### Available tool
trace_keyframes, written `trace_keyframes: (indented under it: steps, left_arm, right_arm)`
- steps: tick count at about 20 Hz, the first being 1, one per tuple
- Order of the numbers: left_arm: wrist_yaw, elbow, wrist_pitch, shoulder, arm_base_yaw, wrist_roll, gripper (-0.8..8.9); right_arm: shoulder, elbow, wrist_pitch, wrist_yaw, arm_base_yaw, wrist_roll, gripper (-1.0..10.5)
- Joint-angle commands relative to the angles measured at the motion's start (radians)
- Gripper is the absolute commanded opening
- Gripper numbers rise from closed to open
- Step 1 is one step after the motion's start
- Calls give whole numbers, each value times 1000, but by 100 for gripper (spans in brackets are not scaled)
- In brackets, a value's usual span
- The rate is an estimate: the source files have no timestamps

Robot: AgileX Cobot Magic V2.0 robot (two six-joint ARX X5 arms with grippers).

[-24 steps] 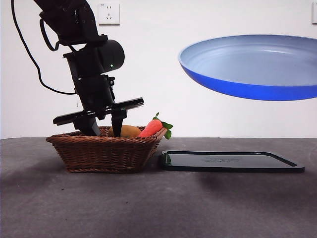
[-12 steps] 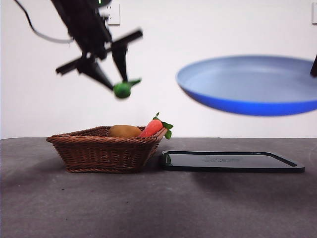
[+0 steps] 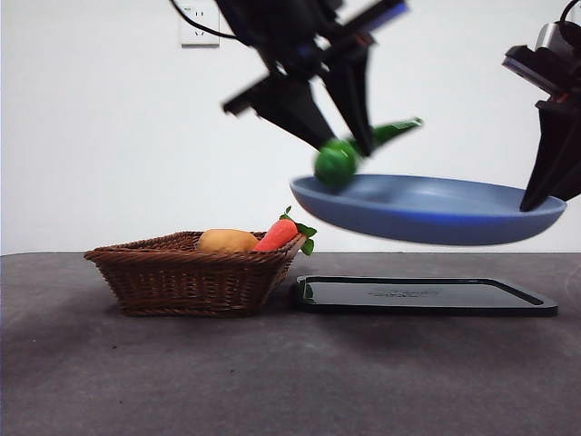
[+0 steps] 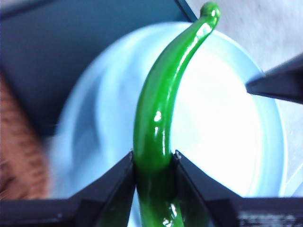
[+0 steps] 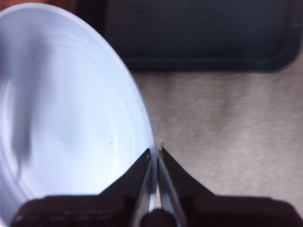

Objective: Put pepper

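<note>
- Far left on the table: a brown woven wicker basket [image 3: 186,272], holding a tan potato [image 3: 227,241] and a red-orange carrot with green leaves [image 3: 280,233] propped against its right rim. No pepper in it.
- Just right of the basket: a flat, dark rectangular tray [image 3: 422,296], nothing on it.
- Above, centre: left gripper [image 4: 154,163], jaws closed on the thick end of a long, glossy, curved green pepper [image 4: 163,101]. The pepper hangs just over the left rim of a shallow round blue plate [image 3: 427,211]; no contact that I can see.
- Handling, my estimate: light, fairly stiff, and the shiny skin looks slippery. The stout end is the safer hold; the thin curled tip would slide or bend.
- The plate carries nothing, and it is held in the air above the tray.
- Far right: right gripper [image 5: 155,153], jaws nearly closed, pinching the plate's thin right rim edge-on.
</note>
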Motion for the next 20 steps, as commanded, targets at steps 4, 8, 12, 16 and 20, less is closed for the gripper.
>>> trace_keyframes:
  steps: [4, 8, 12, 16, 20]
  left_arm:
    - [-8, 17, 24, 96, -37, 24, 115]
    - [-8, 17, 15, 100, -39, 24, 200]
    - [-3, 17, 16, 99, -39, 24, 222]
    - [29, 18, 13, 61, -38, 34, 222]
    - [50, 18, -15, -15, -38, 73, 222]
  right_arm:
    - [10, 17, -27, -11, 3, 10, 5]
    - [10, 17, -27, -11, 3, 10, 5]
    - [10, 17, -27, -11, 3, 10, 5]
    - [10, 17, -40, -8, 3, 10, 5]
    - [10, 17, -48, -3, 3, 11, 5]
